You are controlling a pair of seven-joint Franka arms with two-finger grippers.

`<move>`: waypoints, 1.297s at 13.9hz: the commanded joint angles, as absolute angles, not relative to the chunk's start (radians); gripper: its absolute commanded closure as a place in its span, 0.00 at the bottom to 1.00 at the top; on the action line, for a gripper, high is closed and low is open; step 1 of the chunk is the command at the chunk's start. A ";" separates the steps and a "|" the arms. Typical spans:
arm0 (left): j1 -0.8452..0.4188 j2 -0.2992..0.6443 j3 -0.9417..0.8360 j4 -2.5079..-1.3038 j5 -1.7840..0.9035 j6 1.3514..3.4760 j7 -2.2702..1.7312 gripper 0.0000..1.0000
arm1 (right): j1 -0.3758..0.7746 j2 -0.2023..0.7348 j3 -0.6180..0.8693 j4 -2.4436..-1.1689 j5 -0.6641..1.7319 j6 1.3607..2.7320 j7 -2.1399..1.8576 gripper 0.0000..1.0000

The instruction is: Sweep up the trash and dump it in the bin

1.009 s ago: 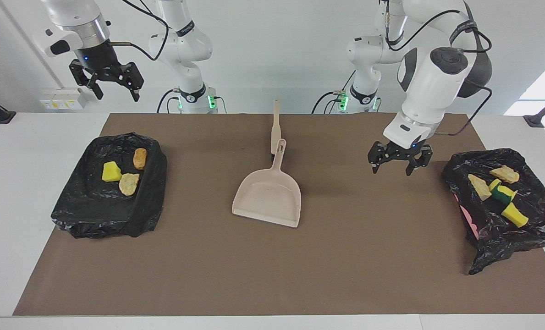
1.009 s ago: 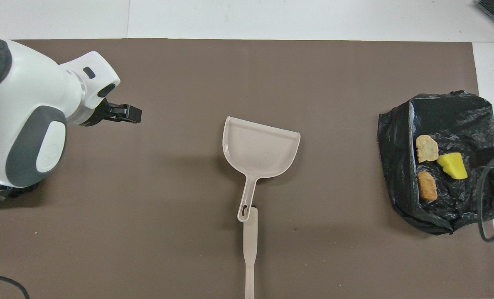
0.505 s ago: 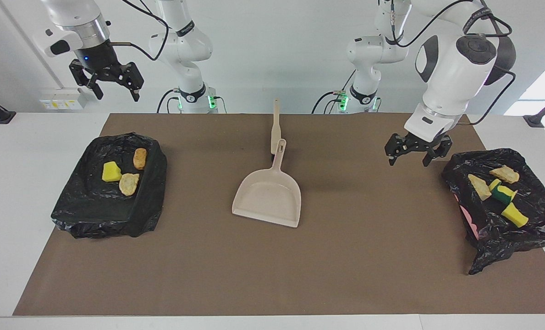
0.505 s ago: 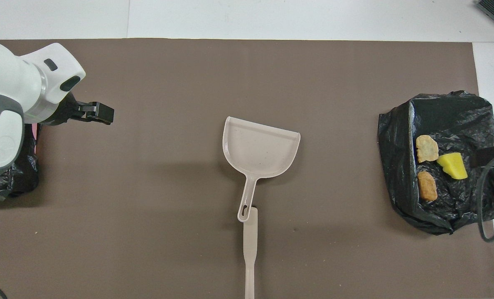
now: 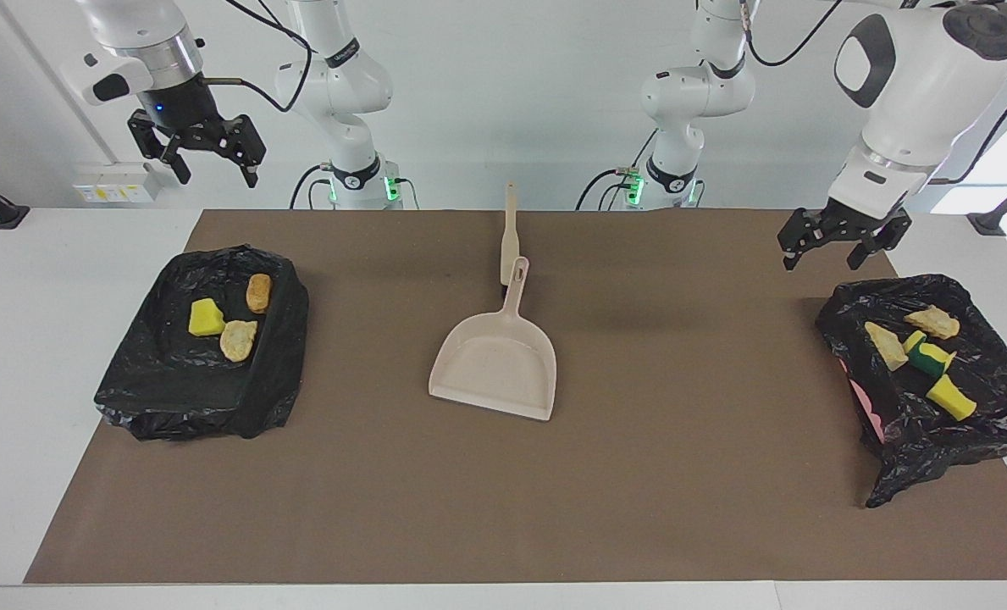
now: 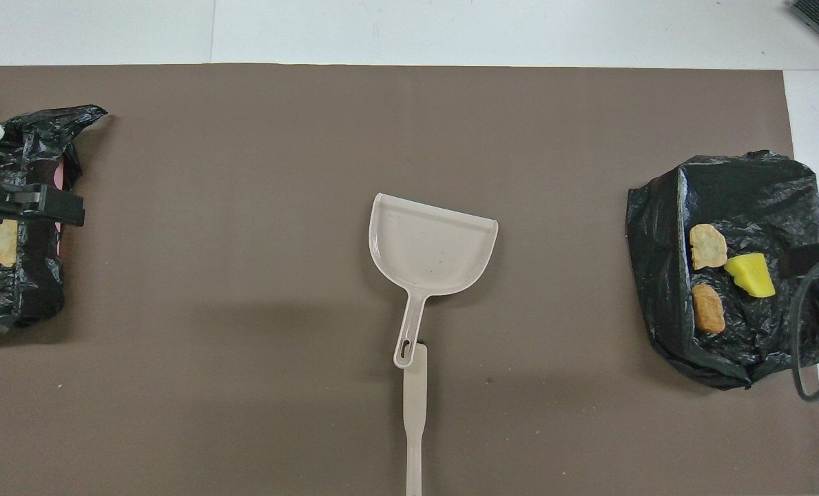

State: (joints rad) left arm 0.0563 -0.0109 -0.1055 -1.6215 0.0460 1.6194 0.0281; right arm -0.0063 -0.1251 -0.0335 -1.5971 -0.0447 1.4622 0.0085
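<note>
The left gripper [image 5: 838, 241] was found raised with jaws apart and empty, over the mat by the lined bin [image 5: 969, 398] at the left arm's end. The right gripper [image 5: 207, 152] was held likewise, high over the other bin [image 5: 173, 390]. Trash [image 5: 219, 320] lay inside both bins. The dustpan [image 5: 495, 364] was noted mid-mat, touching the brush [image 5: 510, 229].

Left pincer [image 5: 839, 245] raised, pointing down, fingers apart, empty. Right pincer [image 5: 201, 155] raised high, fingers apart, empty.

No readable text or labels.
</note>
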 commanded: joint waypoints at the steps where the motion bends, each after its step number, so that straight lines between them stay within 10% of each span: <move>1: -0.004 -0.083 -0.051 -1.628 0.034 1.511 0.032 0.00 | -0.015 -0.141 -0.029 -1.606 -0.029 1.451 -0.012 0.00; 18: -0.002 -0.100 -0.005 -1.629 -0.041 1.517 0.161 0.00 | -0.015 -0.141 -0.029 -1.606 -0.029 1.451 -0.012 0.00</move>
